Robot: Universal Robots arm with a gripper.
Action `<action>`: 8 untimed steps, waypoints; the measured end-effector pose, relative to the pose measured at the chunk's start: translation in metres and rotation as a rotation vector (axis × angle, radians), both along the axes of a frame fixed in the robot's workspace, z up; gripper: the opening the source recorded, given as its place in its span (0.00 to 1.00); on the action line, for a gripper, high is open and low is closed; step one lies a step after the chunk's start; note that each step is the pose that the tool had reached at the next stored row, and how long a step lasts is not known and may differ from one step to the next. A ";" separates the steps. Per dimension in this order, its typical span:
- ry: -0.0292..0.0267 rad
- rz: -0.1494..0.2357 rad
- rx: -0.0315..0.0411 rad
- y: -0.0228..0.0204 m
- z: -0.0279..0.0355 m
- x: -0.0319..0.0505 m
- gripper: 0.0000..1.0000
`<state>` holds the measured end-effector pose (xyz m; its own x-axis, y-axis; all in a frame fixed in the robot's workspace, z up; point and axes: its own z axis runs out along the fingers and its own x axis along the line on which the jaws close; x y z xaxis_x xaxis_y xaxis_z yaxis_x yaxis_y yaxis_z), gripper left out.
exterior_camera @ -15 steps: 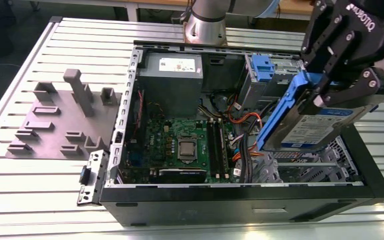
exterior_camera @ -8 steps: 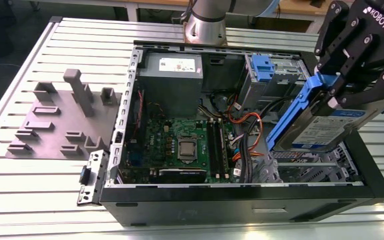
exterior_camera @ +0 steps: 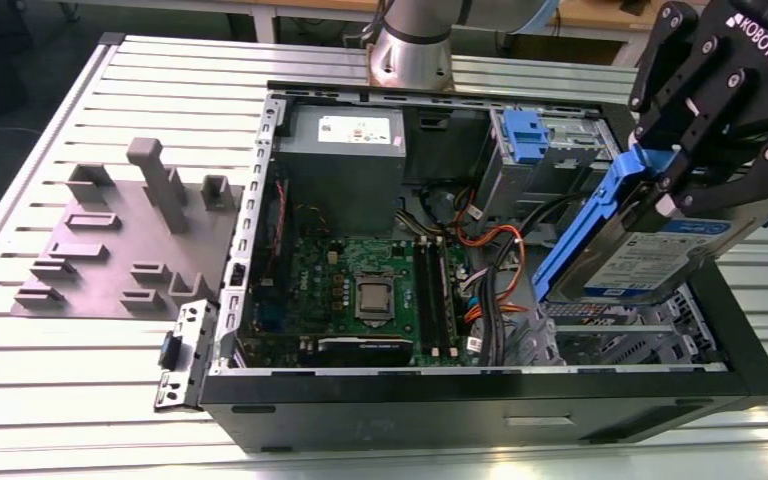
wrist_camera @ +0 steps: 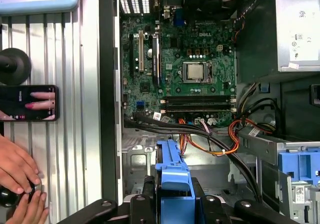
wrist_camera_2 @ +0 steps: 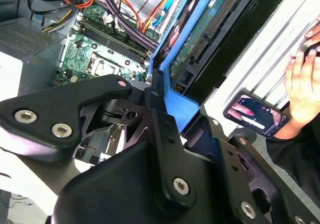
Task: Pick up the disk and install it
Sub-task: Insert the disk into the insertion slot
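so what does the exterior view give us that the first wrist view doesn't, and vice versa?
Exterior view: the gripper shut on the disk, held tilted above the open computer case; also a grey fixture plate at the exterior view's left.
First wrist view: a phone and a person's hands on the slatted table outside the case.
Both: the motherboard with its orange cable bundle, the power supply, and the disk's blue carrier rail.

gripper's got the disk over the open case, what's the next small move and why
Probably a slow descent toward the drive cage under it. In the exterior view the gripper is shut on the disk, which hangs tilted above the open case, not yet seated. Orange and black cables run close beside that spot, and a hand rests on the table beside the case, so a short, careful move seems safest.
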<state>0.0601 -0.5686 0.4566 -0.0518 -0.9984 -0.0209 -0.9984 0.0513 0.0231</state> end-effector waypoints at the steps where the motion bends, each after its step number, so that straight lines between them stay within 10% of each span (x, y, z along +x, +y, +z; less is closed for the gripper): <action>1: 0.0000 0.000 0.0000 0.0000 -0.0001 0.0000 0.36; 8: 0.0000 0.008 -0.0052 -0.0002 -0.0042 0.0038 0.36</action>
